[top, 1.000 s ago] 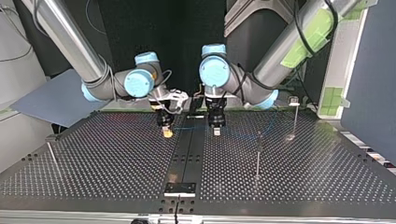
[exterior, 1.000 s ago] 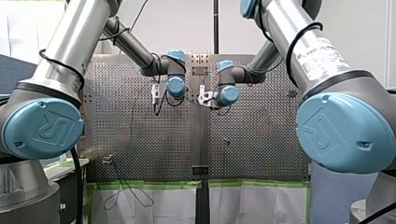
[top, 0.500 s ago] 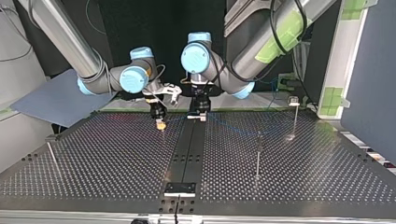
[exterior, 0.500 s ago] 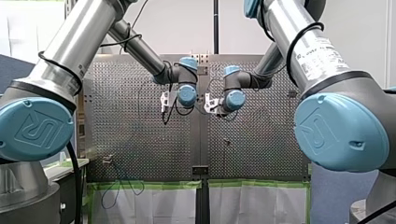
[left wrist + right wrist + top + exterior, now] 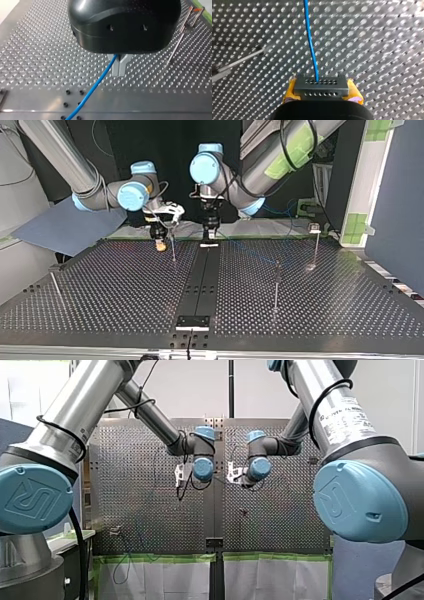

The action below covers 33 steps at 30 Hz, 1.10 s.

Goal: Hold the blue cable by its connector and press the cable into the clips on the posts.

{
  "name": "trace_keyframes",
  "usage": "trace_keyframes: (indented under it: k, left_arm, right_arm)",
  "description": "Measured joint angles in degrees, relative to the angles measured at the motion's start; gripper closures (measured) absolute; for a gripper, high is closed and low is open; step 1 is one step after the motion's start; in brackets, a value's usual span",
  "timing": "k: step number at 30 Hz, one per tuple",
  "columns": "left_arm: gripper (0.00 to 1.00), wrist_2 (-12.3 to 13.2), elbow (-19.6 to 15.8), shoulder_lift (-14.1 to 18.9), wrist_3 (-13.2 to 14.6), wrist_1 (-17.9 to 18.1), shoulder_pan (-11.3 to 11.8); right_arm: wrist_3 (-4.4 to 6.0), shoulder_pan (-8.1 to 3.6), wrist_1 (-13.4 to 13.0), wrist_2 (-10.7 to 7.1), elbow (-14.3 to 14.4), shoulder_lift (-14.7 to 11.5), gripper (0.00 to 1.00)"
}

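The cable point(image 5: 311, 45) is bright blue. Its connector point(image 5: 321, 87) is dark grey with two rows of small holes, flanked by yellow pads point(image 5: 289, 91). My left gripper point(image 5: 119, 72) is glossy black with pale grey jaws. The worktop point(image 5: 37, 55) is silver, covered in a regular grid of holes.

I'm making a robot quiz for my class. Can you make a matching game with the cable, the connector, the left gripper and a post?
Things:
1. cable
2. connector
3. my left gripper
4. post

Descriptions:
a. stands upright on the table
b. held between yellow pads
c. blue
d. shut on the cable

Pairs: 1-c, 2-b, 3-d, 4-a.
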Motion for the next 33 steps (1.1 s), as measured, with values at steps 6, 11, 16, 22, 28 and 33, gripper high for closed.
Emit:
trace_keyframes:
  k: [6,11,16,22,28,33]
  left_arm:
    - [1.0,0.36,-0.1,-2.86,-0.38,2.91,-1.19]
    - [1.0,0.23,-0.12,-5.27,-1.43,5.27,-2.19]
    - [1.0,0.0,-0.14,-8.03,-2.78,7.73,-2.89]
    - [1.0,0.5,-0.14,-11.24,-3.27,10.38,-3.65]
    - [1.0,1.0,-0.14,-13.43,-3.92,11.71,-4.14]
    - [1.0,1.24,-0.14,-13.65,-4.96,11.72,-4.23]
  right_arm:
    - [0.07,-0.99,-2.76,-0.06,3.22,-0.02,1.0]
    - [-0.17,-1.86,-5.24,-0.42,5.77,0.15,1.0]
    - [-0.2,-2.83,-8.07,-0.52,8.59,0.28,1.0]
    - [-0.13,-4.25,-11.26,-0.99,11.59,1.12,1.0]
    - [-0.96,-5.2,-14.61,-2.72,12.44,3.44,1.0]
    - [-1.69,-5.95,-16.77,-5.2,13.48,4.79,1.0]
